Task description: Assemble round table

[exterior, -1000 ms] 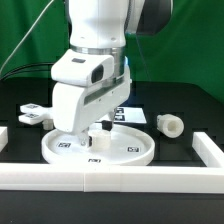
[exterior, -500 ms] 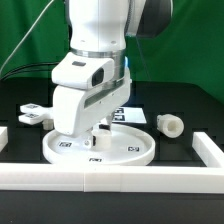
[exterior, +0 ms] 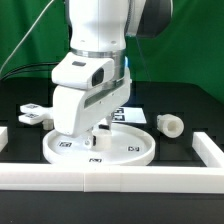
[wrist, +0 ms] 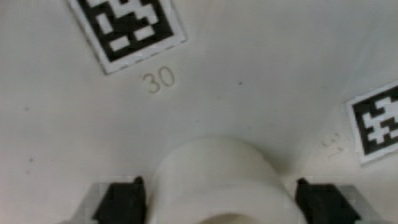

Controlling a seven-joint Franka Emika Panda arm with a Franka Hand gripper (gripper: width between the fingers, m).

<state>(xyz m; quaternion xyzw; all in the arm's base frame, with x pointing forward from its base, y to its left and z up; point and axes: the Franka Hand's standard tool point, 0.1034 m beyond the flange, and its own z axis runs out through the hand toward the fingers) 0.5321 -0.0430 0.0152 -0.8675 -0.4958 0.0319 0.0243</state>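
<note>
The large rimmed round disc (exterior: 130, 150) lies flat near the front of the black table. My gripper (exterior: 97, 130) reaches straight down onto its middle. In the wrist view the disc's tagged face (wrist: 143, 80) fills the picture. A white rounded stub (wrist: 217, 175) rises from it between my two black pads (wrist: 125, 200), and my gripper (wrist: 217, 205) is shut on it. The short thick cylinder leg (exterior: 168, 124) lies on its side at the exterior view's right of the disc. The flat cross-shaped foot (exterior: 33, 115) rests at the exterior view's left.
Long white bars fence the table: one along the front (exterior: 110, 178), one at the exterior view's right (exterior: 208, 150), and a short end at its left (exterior: 3, 140). The marker board (exterior: 135, 112) lies behind the disc. A green backdrop stands behind.
The jaws have closed in on the stub at the disc's middle. The arm and the loose parts have kept their places.
</note>
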